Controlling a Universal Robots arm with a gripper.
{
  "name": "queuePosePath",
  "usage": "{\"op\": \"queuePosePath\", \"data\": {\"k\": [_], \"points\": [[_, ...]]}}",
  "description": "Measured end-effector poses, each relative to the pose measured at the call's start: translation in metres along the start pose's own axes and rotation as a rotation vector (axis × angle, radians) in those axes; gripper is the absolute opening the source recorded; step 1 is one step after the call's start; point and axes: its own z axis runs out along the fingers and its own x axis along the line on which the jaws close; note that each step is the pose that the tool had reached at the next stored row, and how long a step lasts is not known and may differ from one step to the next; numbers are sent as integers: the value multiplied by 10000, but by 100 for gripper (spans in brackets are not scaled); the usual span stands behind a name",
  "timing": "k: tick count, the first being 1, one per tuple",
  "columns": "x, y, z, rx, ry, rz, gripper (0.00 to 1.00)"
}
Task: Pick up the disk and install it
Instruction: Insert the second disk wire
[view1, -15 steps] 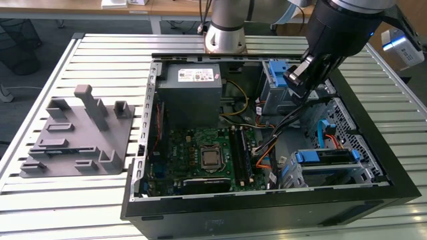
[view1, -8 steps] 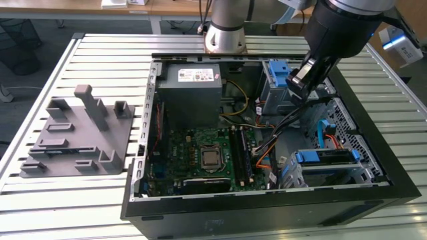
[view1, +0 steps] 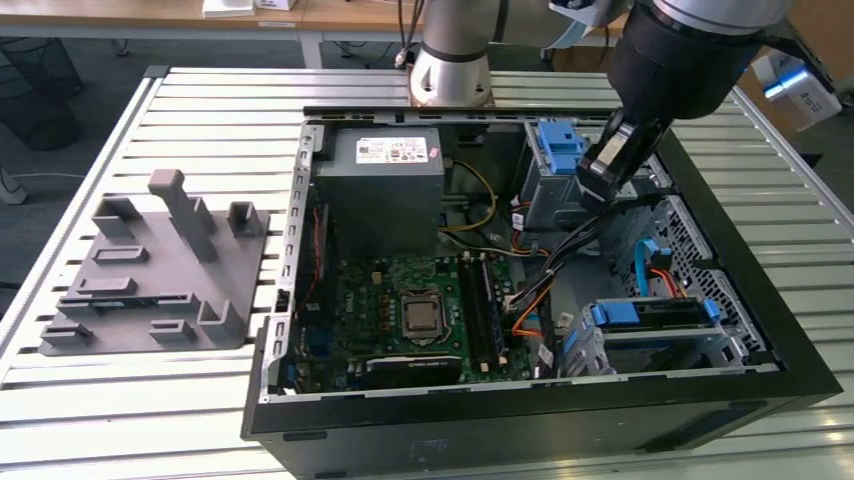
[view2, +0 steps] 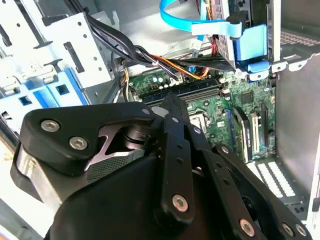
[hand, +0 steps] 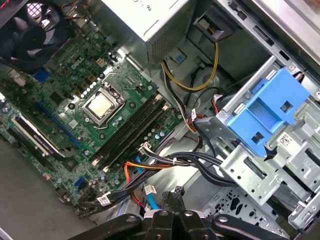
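The disk, a grey drive in a bright blue carrier, sits in the metal bay at the near corner of the open computer case, on the exterior view's right. In the second wrist view the disk has a blue flat cable running past it. My gripper hangs inside the case beside the grey cage with a blue latch, well apart from the disk. Its black fingertips are together with nothing between them, and they meet above the motherboard in the second wrist view.
A grey metal box with a white sticker stands at the back of the case. The green motherboard lies below it. Cable bundles cross under the gripper near the cage. A grey fixture sits on the slatted table at the exterior view's left.
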Motion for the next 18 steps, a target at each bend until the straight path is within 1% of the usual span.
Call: {"op": "queuePosePath", "data": {"k": [2, 9, 18], "points": [[0, 0, 2, -2, 5, -282, 11], [0, -1, 6, -6, 24, -1536, 11], [0, -1, 22, -44, 80, -3170, 11]]}}
